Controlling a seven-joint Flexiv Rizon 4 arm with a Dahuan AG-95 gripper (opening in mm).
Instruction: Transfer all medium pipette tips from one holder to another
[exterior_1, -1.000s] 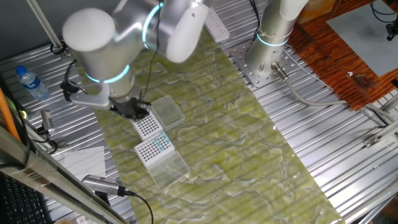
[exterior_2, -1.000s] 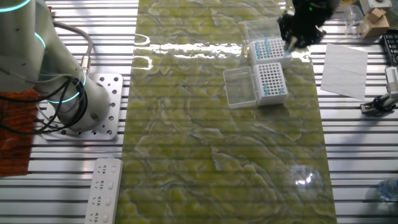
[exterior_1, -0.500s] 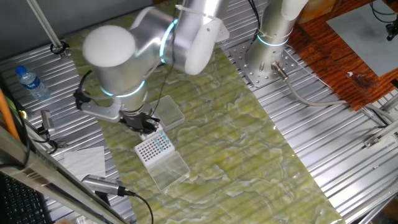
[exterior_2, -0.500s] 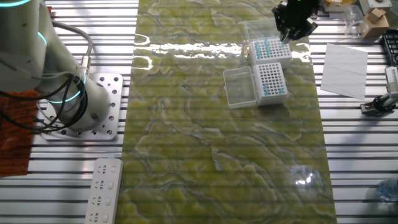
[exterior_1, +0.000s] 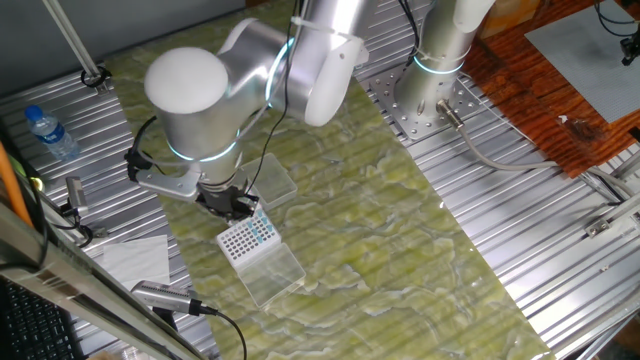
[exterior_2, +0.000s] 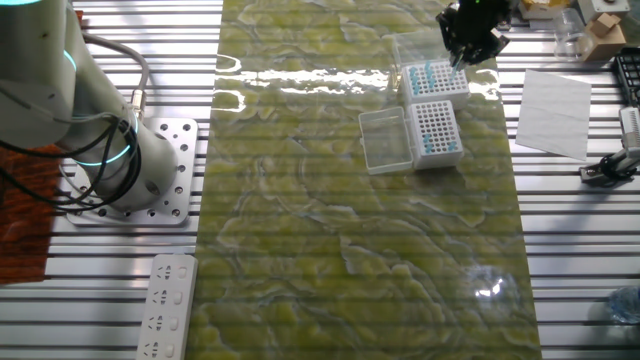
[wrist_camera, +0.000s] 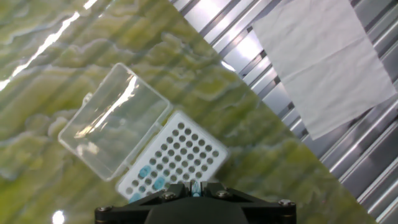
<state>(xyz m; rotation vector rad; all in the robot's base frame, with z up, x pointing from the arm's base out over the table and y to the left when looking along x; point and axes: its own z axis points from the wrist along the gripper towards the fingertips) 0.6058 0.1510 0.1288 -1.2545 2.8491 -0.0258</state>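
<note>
Gripper (exterior_2: 470, 45) hangs over the far holder (exterior_2: 434, 80), fingers pinched on one blue-topped tip (wrist_camera: 196, 188), long axis along the fingers; remaining medium pipette tips (exterior_2: 423, 76) sit in that holder; near holder (exterior_2: 437, 134), just beside it, lies toward the arm's base.

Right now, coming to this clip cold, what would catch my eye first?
Probably the big silver arm with its glowing cyan rings, bent low over the green mat's far edge. Under it the gripper hangs above two white tip holders with clear lids flipped open, where the medium pipette tips show as blue dots. In the hand view, one blue tip sits between the fingers.
</note>
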